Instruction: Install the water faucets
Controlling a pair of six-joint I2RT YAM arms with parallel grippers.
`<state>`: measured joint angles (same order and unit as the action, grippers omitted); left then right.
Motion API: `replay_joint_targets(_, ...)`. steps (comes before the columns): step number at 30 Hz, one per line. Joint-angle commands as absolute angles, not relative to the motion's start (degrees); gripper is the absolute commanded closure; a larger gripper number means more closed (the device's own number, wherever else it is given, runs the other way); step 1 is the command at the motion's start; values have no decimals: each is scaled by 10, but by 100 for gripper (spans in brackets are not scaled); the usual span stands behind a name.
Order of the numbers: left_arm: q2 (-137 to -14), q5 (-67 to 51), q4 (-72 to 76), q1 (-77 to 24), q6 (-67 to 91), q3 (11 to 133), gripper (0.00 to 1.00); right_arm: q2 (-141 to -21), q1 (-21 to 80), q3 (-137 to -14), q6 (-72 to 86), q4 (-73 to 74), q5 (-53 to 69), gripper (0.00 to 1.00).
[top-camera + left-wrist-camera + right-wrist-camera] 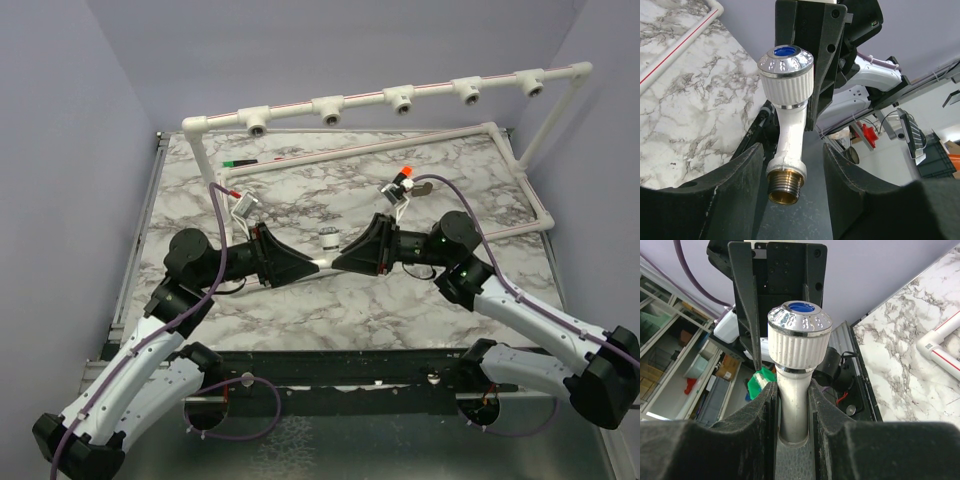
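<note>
Left gripper (792, 150), centre of the left wrist view: its jaws stand narrowly apart. The two dark fingers (735, 180) flank the faucet (790, 130), with a slim gap visible on each side, so no contact is shown.

Right gripper (791, 385), lower centre of the right wrist view: it is clamped on the faucet. Both padded fingers (757, 415) press against the white stem just below the knob.

The faucet is upright in both wrist views. It has a ribbed white knob under a chrome cap (799, 315) with a blue centre. Its curved white stem ends in a brass threaded end (784, 186), which points toward the lower edge of the left wrist view.

In the top view, the two grippers meet nose to nose at the middle of the frame. The faucet stands between them, raised above the marble-patterned bench (400, 300) and well apart from the pipes.

A white pipe frame (400, 98) runs across the upper part of the top view. It carries five round sockets in a row, all facing toward the arms. A second, lower run of pipe borders the far and right edges of the bench.

A small stick (240, 162) with a green end lies on the bench at upper left, just beside the lower pipe. A small orange-tipped piece (405, 175) lies above the right gripper, but its details are too small to make out.
</note>
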<state>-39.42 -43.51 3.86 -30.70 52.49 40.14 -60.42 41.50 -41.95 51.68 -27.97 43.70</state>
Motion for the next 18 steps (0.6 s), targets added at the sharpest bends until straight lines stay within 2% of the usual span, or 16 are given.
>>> replay_joint_targets(1, -389, -452, 59, -305, 534, 395, 49, -586, 412, -410, 530, -311, 405, 99)
replay_joint_targets(6, -386, -451, 59, -305, 536, 394, 49, -587, 411, -406, 533, -313, 401, 100)
replay_joint_targets(10, -386, -449, 63, -305, 539, 394, 59, -587, 411, -404, 531, -315, 403, 100)
replay_joint_targets(12, -386, -450, 66, -305, 542, 393, 68, -587, 411, -403, 531, -314, 401, 100)
replay_joint_targets(15, -391, -456, 69, -305, 541, 392, 96, -587, 412, -402, 531, -314, 400, 100)
replay_joint_targets(16, -392, -456, 70, -305, 543, 392, 100, -587, 412, -402, 530, -313, 400, 100)
replay_joint_targets(18, -393, -455, 74, -305, 548, 389, 100, -586, 412, -401, 529, -311, 402, 100)
